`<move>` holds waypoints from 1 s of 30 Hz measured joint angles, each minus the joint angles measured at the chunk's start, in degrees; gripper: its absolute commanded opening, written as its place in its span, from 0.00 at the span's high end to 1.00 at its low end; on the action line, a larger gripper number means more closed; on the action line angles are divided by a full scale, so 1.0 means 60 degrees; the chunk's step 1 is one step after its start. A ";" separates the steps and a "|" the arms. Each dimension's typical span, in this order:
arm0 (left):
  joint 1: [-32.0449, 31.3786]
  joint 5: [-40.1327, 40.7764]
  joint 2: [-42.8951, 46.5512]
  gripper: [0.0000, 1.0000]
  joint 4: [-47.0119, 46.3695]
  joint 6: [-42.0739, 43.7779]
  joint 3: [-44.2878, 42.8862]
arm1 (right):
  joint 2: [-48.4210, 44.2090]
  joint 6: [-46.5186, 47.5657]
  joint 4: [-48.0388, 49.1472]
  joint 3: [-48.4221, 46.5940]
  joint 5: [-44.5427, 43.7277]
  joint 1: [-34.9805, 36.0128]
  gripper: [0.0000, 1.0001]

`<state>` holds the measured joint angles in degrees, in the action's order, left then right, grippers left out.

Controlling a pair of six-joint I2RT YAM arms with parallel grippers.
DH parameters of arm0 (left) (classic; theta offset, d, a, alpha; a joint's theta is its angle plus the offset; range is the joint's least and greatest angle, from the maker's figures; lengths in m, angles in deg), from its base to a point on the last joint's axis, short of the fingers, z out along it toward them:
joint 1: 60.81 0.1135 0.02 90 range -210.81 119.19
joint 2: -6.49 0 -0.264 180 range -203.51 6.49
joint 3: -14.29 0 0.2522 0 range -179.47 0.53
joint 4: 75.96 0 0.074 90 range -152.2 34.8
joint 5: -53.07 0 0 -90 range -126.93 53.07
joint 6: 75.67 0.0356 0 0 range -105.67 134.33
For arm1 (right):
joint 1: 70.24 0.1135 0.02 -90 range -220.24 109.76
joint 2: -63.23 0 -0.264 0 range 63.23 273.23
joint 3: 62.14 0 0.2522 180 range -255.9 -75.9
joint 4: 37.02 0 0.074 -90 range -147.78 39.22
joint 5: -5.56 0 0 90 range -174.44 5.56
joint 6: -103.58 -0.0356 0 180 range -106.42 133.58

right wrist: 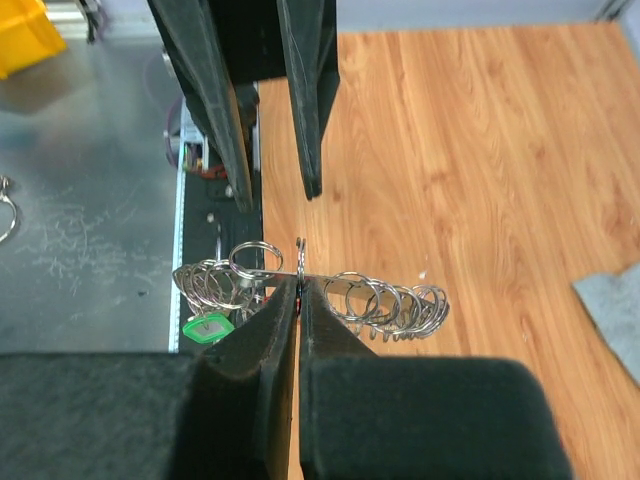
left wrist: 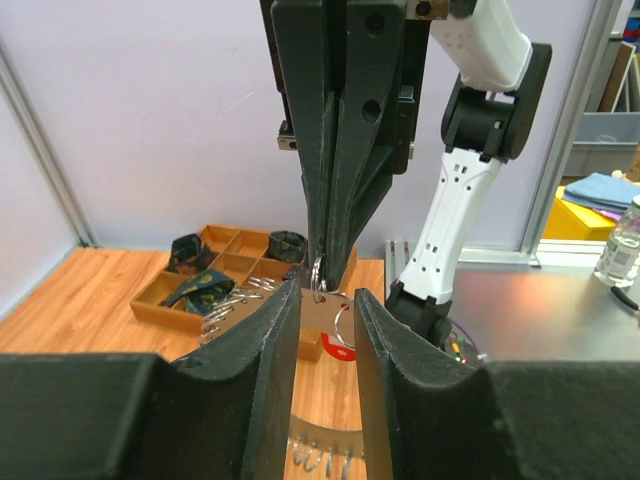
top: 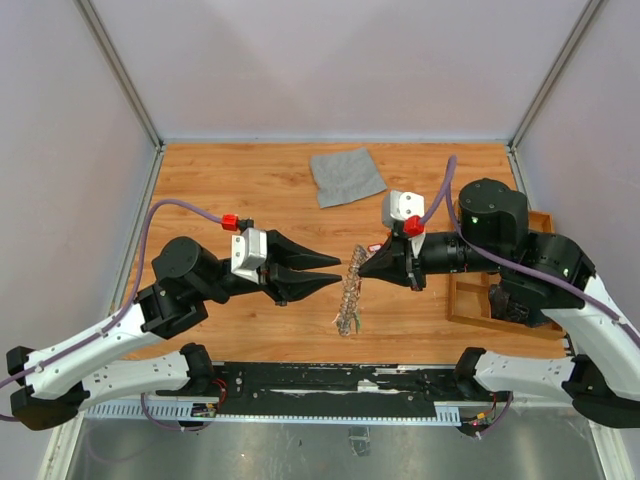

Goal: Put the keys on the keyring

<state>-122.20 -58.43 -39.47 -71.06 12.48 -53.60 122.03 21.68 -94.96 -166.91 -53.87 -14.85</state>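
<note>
Keyring (top: 350,290) sits pinched in my right pincer (top: 364,266), clamped tight, its long axis running near-to-far. My left pincer (top: 338,271), partly open and empty, faces it just beside.

**Large silvery metal keyring (top: 350,292) with tagged keys, held over the wooden tabletop (top: 250,180).**
The ring shows edge-on, its rim crowded with small silvery wire loops bunched to either side of one bare spot. The right claw (right wrist: 299,288), closed tight, pinches the rim there. A key with a green oblong plastic tag (right wrist: 207,326) hangs at the outer end of one bunch. A red plastic tag (left wrist: 338,351) hangs below the rim. The key blades are too small to make out.
</note>
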 measured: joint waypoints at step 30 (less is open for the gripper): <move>0.0000 0.0193 -0.1027 0.73 0.1526 0.0521 -0.0543 | 0.3115 0.1348 -0.5541 -0.3748 -0.0849 0.0098 0.99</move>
<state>-122.20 -57.27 -45.63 -61.91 15.61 -56.86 140.72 29.77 -128.20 -189.40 -58.96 -14.26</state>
